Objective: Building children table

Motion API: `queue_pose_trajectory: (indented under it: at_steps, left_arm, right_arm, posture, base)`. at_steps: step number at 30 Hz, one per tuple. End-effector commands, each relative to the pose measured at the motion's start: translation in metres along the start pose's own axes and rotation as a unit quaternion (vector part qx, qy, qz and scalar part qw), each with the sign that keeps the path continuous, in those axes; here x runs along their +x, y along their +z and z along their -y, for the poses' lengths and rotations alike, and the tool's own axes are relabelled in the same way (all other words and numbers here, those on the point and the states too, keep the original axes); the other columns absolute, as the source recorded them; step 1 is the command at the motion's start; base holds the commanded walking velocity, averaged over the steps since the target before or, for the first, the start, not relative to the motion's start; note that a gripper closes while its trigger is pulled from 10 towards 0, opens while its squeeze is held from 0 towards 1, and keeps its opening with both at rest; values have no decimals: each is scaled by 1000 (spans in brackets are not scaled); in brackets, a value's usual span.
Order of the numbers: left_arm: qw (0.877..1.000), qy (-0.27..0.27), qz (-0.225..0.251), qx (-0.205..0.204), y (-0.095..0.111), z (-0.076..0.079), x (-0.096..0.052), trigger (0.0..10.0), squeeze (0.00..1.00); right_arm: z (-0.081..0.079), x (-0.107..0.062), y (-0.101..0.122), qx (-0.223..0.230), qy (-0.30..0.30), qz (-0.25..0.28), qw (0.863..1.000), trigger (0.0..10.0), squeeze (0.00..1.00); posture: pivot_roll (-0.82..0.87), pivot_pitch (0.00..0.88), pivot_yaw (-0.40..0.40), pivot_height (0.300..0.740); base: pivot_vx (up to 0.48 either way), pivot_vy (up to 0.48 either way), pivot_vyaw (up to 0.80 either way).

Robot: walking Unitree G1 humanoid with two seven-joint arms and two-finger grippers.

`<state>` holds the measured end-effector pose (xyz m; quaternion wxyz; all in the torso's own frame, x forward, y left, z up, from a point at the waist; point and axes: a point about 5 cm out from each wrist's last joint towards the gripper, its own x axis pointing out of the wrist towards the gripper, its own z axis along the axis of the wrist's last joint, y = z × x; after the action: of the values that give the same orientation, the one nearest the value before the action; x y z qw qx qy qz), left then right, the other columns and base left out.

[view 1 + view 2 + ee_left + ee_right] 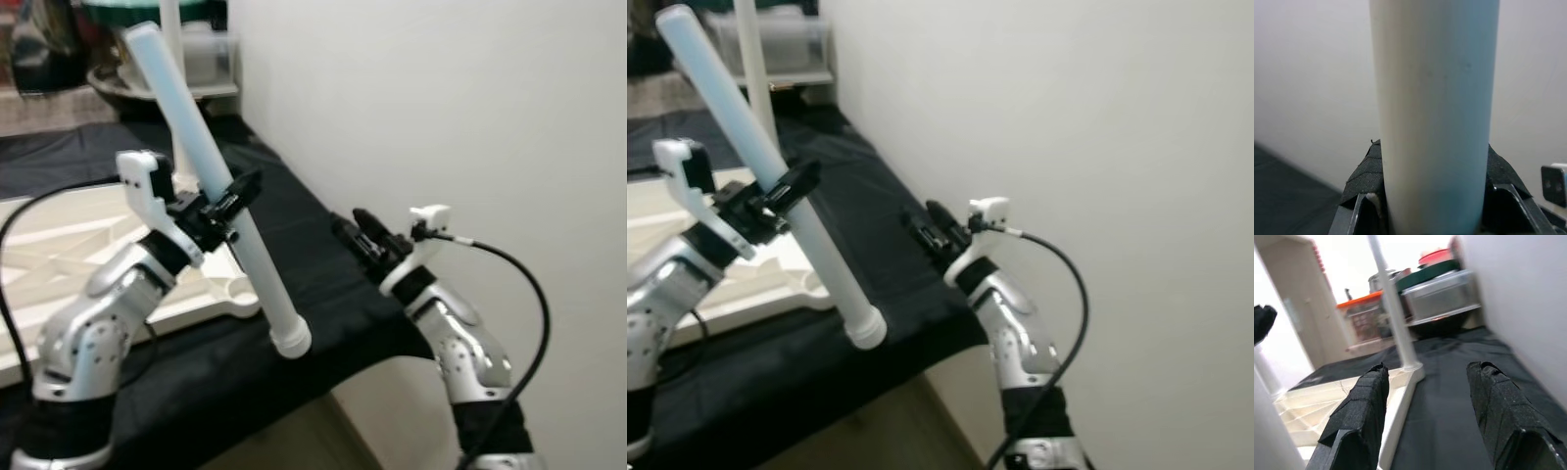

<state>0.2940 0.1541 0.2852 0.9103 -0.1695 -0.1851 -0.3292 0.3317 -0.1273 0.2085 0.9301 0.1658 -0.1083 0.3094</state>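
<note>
Left end effector [227, 204] grips tilted table leg [211, 181] above the black cloth's [294, 255] edge; right end effector [355, 233] gapes.

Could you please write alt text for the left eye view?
The left hand grips a long white table leg, tilted over a black cloth beside a white tabletop. The right hand hovers open near the wall.

two table legs [211, 186] [1393, 308], one tabletop [69, 245], two grippers [230, 201] [355, 230]

Smooth matt white plastic table leg [211, 176]; dark matt cloth [294, 245] over the counter; left pincer [227, 204] fingers wrapped in woven black fabric tape
</note>
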Motion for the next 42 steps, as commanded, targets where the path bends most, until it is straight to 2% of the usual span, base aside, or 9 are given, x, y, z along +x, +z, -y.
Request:
queue_pose_trajectory:
  at_steps: [1,6,7,8,9,14,15,27,42]
  left_arm:
    - [1000,-10,-11,-1,-7,3,1,10000,0]
    - [999,-35,-26,16,-8,3,6,10000,0]
    - [999,-39,-29,20,-7,3,7,10000,0]
    - [999,-39,-29,20,-7,3,7,10000,0]
    - [998,-47,-30,22,-7,2,9,10000,0]
    - [996,-64,-40,42,-5,-2,15,10000,0]
    - [995,-71,-44,46,-5,-3,18,10000,0]
    - [990,-123,-47,47,-7,-3,42,10000,0]
    - [980,-193,-37,35,-11,18,79,10000,0]
  right_arm:
    - [5,-3,3,-9,-9,3,1000,10000,0]
    - [9,-3,7,-13,17,-10,1000,10000,106]
    - [10,-3,8,-10,25,-10,1000,10000,667]
    - [10,-3,8,-10,25,-10,1000,10000,667]
    - [10,-4,9,-6,42,-17,999,10000,1000]
    - [14,-7,13,-14,88,-54,995,10000,918]
    - [16,-9,15,-22,109,-71,991,10000,0]
    - [8,-5,24,9,212,-118,970,10000,0]
    - [-5,25,3,-10,192,-151,970,10000,0]
  posture:
    - [93,66,-65,740]
    - [97,63,-68,740]
    - [97,63,-68,740]
    - [97,63,-68,740]
    - [98,61,-69,740]
    - [94,58,-70,740]
    - [94,57,-71,740]
    - [94,62,-71,740]
    - [92,75,-58,740]
  base:
    - [0,0,0]
    - [0,0,0]
    - [0,0,0]
    - [0,0,0]
    - [0,0,0]
    - [0,0,0]
    - [0,0,0]
    - [0,0,0]
    - [0,0,0]
